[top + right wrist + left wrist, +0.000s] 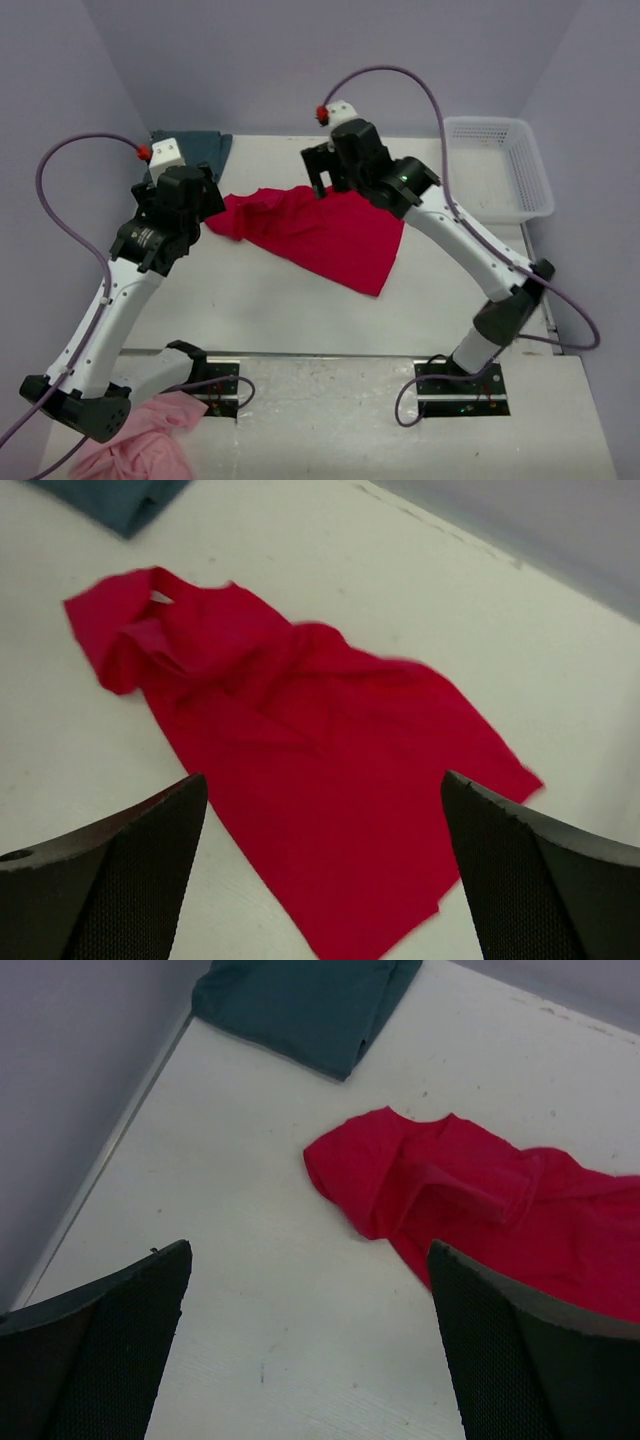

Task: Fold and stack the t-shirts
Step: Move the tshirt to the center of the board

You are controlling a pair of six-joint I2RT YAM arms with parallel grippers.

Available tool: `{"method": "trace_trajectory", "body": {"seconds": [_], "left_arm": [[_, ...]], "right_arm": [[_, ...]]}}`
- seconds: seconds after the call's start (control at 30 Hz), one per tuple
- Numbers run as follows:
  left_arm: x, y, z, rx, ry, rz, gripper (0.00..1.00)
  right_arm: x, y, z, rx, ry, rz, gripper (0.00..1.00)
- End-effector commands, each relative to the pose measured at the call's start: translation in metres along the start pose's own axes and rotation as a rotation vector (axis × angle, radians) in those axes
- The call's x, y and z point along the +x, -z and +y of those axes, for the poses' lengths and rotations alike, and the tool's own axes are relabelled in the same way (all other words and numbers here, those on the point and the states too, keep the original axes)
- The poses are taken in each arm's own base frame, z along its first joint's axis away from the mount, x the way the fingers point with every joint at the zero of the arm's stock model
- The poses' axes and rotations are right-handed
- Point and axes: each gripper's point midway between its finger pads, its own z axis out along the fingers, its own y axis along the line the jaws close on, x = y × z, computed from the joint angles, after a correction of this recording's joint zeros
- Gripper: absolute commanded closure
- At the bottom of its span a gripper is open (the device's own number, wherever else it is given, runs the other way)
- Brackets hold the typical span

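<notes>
The crimson red t-shirt (pixel 325 235) lies crumpled and partly spread in the middle of the table, bunched at its left end. It also shows in the left wrist view (pixel 480 1200) and the right wrist view (pixel 320 780). The teal t-shirt (pixel 205 150) lies folded at the back left corner and also shows in the left wrist view (pixel 310 1005). My left gripper (pixel 310 1360) is open and empty above bare table, just left of the red shirt's bunched end. My right gripper (pixel 320 880) is open and empty, hovering over the red shirt; in the top view it (pixel 322 172) is at the shirt's far edge.
A white mesh basket (pixel 500 165) stands at the back right of the table. A pink cloth (pixel 140 440) lies off the table's near left corner by the left arm's base. Walls close in the back and both sides.
</notes>
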Motion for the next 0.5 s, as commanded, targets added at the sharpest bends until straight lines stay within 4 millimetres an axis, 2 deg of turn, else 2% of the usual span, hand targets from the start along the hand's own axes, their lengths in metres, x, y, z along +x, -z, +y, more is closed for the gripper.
{"method": "trace_trajectory", "body": {"seconds": [0.0, 0.03, 0.07, 0.1, 0.13, 0.2, 0.23, 0.3, 0.37, 0.47], "left_arm": [[0.026, -0.013, -0.020, 0.089, -0.060, 0.062, 0.00], [0.031, -0.018, -0.025, 0.103, -0.072, 0.078, 0.00], [0.041, -0.028, -0.035, 0.112, -0.090, 0.114, 0.04], [0.052, -0.031, -0.049, 0.174, -0.101, 0.157, 0.07], [0.062, -0.041, -0.060, 0.198, -0.112, 0.187, 0.09], [0.075, -0.048, -0.070, 0.217, -0.116, 0.232, 0.12], [0.077, -0.055, -0.077, 0.223, -0.110, 0.232, 0.13], [0.078, -0.061, -0.084, 0.232, -0.111, 0.226, 0.19], [0.083, -0.070, -0.095, 0.245, -0.131, 0.252, 0.30], [0.103, -0.079, -0.111, 0.241, -0.194, 0.301, 0.29]], "right_arm": [[-0.003, 0.084, -0.076, 0.215, -0.274, -0.134, 0.01], [0.009, 0.084, -0.074, 0.176, -0.299, -0.121, 0.01], [0.048, 0.071, -0.075, 0.167, -0.318, -0.036, 0.01], [0.061, 0.072, -0.077, 0.151, -0.347, -0.017, 0.01], [0.094, 0.059, -0.074, 0.134, -0.360, 0.064, 0.02], [0.124, 0.046, -0.086, 0.173, -0.413, 0.138, 0.04], [0.148, 0.033, -0.086, 0.178, -0.416, 0.201, 0.05], [0.164, 0.020, -0.098, 0.197, -0.446, 0.235, 0.09], [0.180, 0.000, -0.098, 0.156, -0.494, 0.291, 0.11], [0.186, -0.020, -0.092, 0.110, -0.524, 0.322, 0.13]]}}
